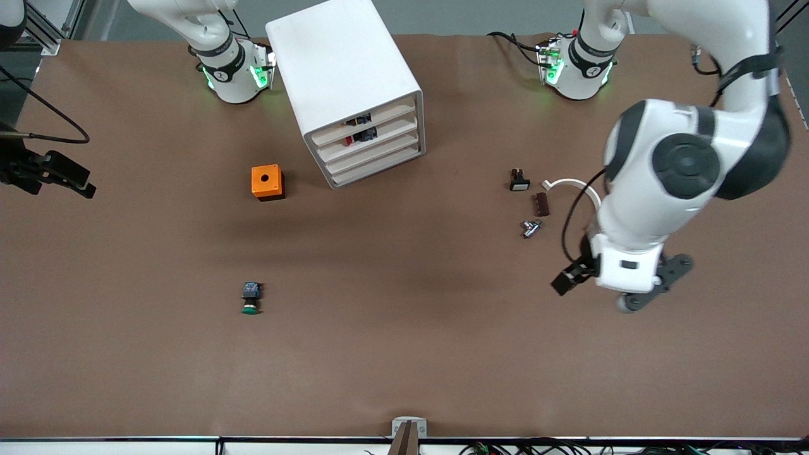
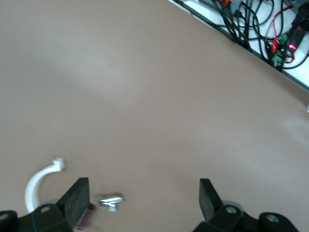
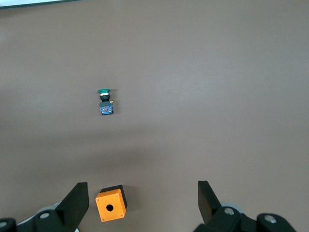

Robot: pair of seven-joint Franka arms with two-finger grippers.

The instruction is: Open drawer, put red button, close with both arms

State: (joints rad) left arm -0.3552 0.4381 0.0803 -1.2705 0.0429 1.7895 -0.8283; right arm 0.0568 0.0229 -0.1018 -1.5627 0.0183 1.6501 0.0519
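White arms hover over brown table [image 1: 404,354], both grippers' fingers spread, empty.

We see two large white jointed robot arms with glossy rounded shells; the left arm [image 1: 670,183] carries broad black joint bands and a round dark grey cap on its elbow. A thin black cable loops along its forearm. Both round bases glow green at small lights (each also bears a small dark mark). The left arm's black two-finger gripper [image 2: 144,198] has flat, squared matte fingers on black mounts with small round holes, as does the right arm's gripper [image 3: 143,200].
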